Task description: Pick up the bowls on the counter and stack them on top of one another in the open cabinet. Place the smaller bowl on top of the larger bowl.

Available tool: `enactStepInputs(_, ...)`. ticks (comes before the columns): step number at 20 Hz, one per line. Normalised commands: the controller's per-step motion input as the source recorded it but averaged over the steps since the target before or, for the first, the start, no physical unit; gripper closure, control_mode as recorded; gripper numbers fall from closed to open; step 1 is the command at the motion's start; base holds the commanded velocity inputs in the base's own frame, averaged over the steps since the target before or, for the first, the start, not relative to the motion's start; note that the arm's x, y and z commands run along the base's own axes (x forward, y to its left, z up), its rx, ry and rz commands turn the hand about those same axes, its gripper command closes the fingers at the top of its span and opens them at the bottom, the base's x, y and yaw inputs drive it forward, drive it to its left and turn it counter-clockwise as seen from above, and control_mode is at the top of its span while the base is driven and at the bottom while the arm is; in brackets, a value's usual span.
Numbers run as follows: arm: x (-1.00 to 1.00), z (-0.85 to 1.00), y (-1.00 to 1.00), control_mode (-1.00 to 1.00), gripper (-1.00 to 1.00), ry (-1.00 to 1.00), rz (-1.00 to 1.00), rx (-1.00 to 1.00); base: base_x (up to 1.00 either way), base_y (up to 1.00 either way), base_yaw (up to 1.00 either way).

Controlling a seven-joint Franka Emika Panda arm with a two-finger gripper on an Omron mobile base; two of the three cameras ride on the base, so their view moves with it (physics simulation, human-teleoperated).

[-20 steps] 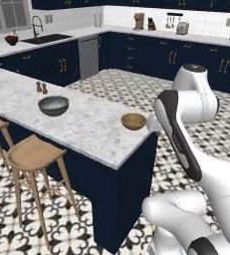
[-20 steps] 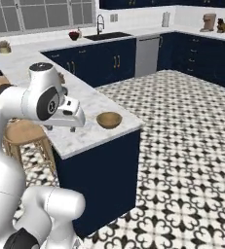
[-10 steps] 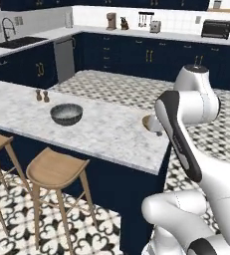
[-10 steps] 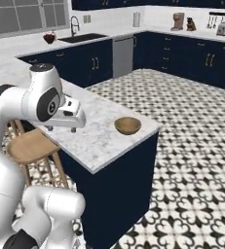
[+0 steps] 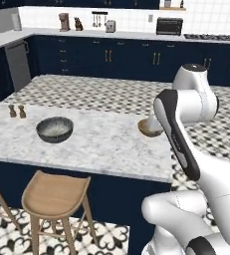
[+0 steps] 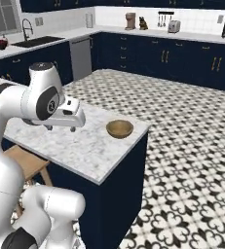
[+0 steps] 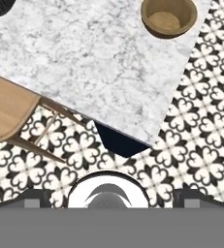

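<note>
Hovering with my gripper (image 6: 61,128) held over the floor just short of the counter, I have my jaws spread wide and nothing between them. In the right base view my hand sits left of centre, fingers pointing down at the floor without touching it.

The smaller bowl (image 6: 120,129) stands upright just right of centre in that view, near the counter's far corner and apart from my fingers. In the left base view the same tan-brown bowl (image 5: 150,127) lies right of centre, partly hidden behind my forearm, close to the slab's right edge. From my hand view it sits in the upper right of the frame (image 7: 168,17), hollow side up, near the edge of the marble.

The larger bowl (image 5: 55,129) rests left of centre in the left base view, upright on the counter (image 5: 101,144), well apart from the small one. Two small shakers (image 5: 17,111) stand just beyond it toward the left edge of the frame.

A wooden stool (image 5: 54,195) stands against the navy base at the lower left of the left base view; its seat (image 7: 7,110) shows at the left edge of my hand view, under the slab's rim. Patterned floor tiles (image 7: 191,145) fill the lower right there.
</note>
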Motion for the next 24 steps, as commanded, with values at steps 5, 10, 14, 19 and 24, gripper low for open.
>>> enactStepInputs(5,0.0,0.0,0.0,1.0,-1.0,0.0,0.0,0.0,0.29,0.55,-0.43)
enactStepInputs(10,0.0,0.0,0.0,1.0,-1.0,0.0,0.0,0.0,0.19,0.57,-0.32)
enactStepInputs(14,0.0,0.0,0.0,1.0,-1.0,0.0,0.0,0.0,0.57,0.09,-0.21)
enactStepInputs(19,0.0,0.0,0.0,1.0,-1.0,0.0,0.0,0.0,0.4,0.06,-0.13)
enactStepInputs(24,0.0,0.0,0.0,1.0,-1.0,0.0,0.0,0.0,0.07,0.01,-0.01)
